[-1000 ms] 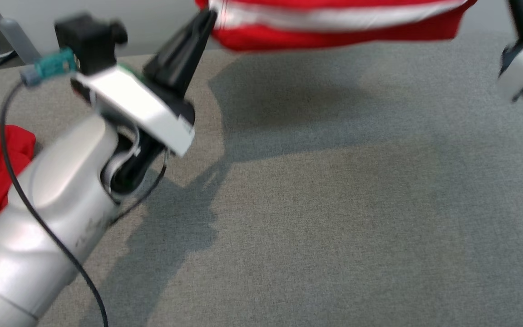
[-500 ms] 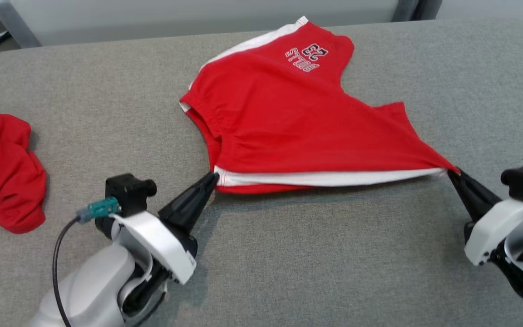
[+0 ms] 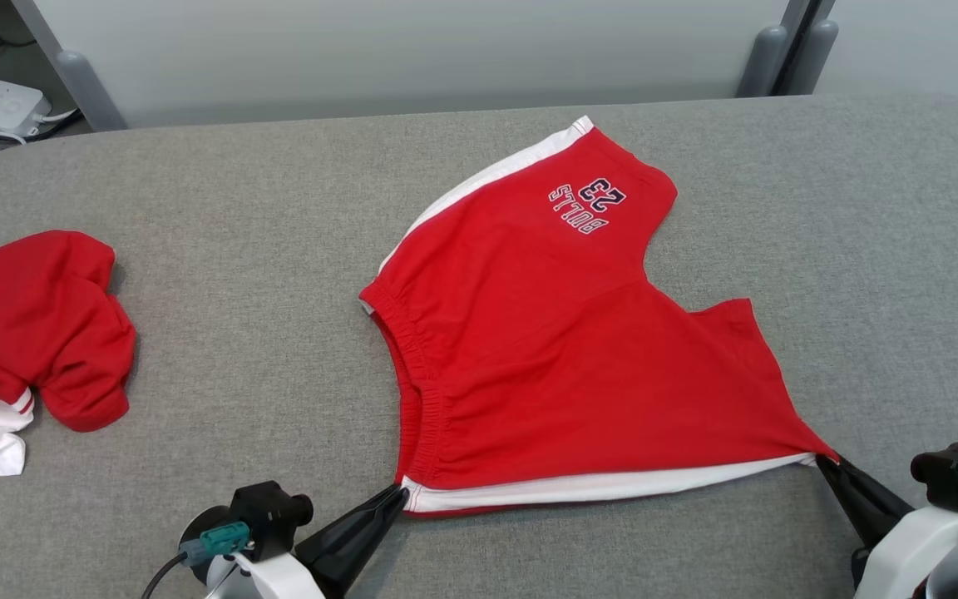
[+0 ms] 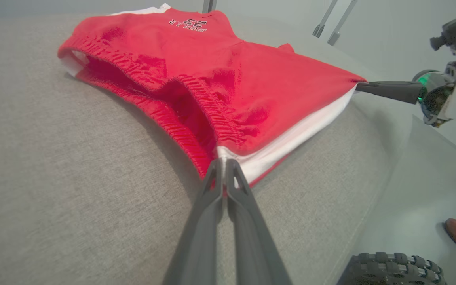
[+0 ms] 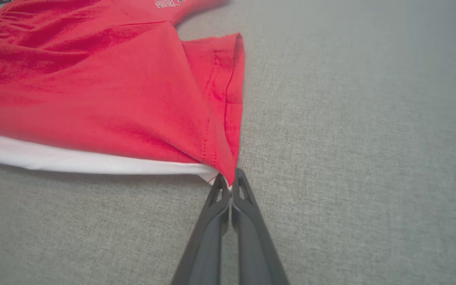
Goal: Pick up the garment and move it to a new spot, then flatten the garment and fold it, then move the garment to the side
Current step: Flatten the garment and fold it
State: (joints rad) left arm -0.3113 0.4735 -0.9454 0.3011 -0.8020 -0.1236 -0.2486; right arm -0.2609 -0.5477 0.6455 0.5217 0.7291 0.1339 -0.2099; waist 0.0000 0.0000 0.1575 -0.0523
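Left gripper: closed tight, fingertips pinched on the waistband corner of the garment, where the elastic meets the white side stripe.
Right gripper: likewise closed, nipping the leg-hem corner at the other end of that stripe.

Item 1, garment: red shorts, one pair. Lies right of centre on the table, with its stripe side along the near edge and its body running toward the far edge. The stripe is drawn taut between the two grips and appears slightly raised, with shadow beneath it. The remainder rests on the cloth surface.
- Waistband: faces the left edge, gathered and gaping open.
- Lettering: on the far leg, reads upside down from the robot's side.
- Purpose of hold, as judged: taking both ends of one seam pulls that side straight, so the fabric spreads without bunching. This suits the flattening step, and folding is not yet begun.
- Wrinkles: few, with mild puckering near the elastic.

Item 2, second red garment: crumpled, with white trim, at the left edge, well apart from item 1. Untouched; presumably not the piece in hand.

Item 3, table: grey fabric-covered top with rounded far corners.
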